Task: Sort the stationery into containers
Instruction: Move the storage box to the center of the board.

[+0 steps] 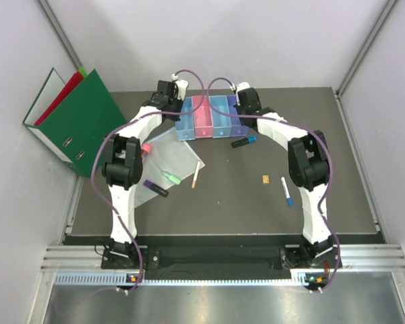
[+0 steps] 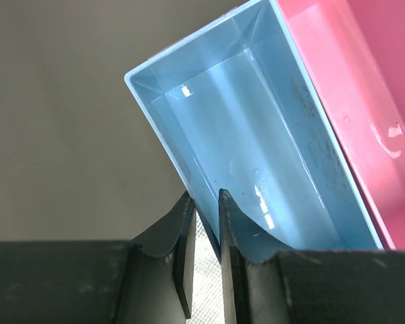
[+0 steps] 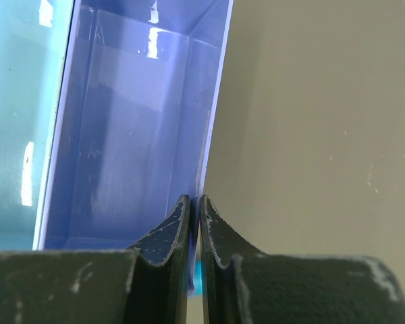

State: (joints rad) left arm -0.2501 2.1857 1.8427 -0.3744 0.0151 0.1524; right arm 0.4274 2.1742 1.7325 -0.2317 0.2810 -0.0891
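The containers (image 1: pixel 209 116) are a joined row of bins at the back of the mat. My left gripper (image 1: pixel 179 108) is at its left end, shut on the side wall of the light blue bin (image 2: pixel 256 135), one finger inside and one outside. My right gripper (image 1: pixel 242 111) is at the right end, shut on the outer wall of the purple bin (image 3: pixel 121 135). All bins look empty. Loose stationery lies on the mat: a pink-capped glue stick (image 1: pixel 146 147), green highlighter (image 1: pixel 171 177), purple marker (image 1: pixel 155 188), pale pen (image 1: pixel 196 174), blue-capped marker (image 1: pixel 244 142), tan block (image 1: pixel 265 179) and blue pen (image 1: pixel 285 191).
A clear plastic sleeve (image 1: pixel 172 156) lies under the left arm, with the glue stick and highlighter on it. Green and red ring binders (image 1: pixel 74 118) lean at the left wall. The pink bin (image 2: pixel 364 88) adjoins the light blue one.
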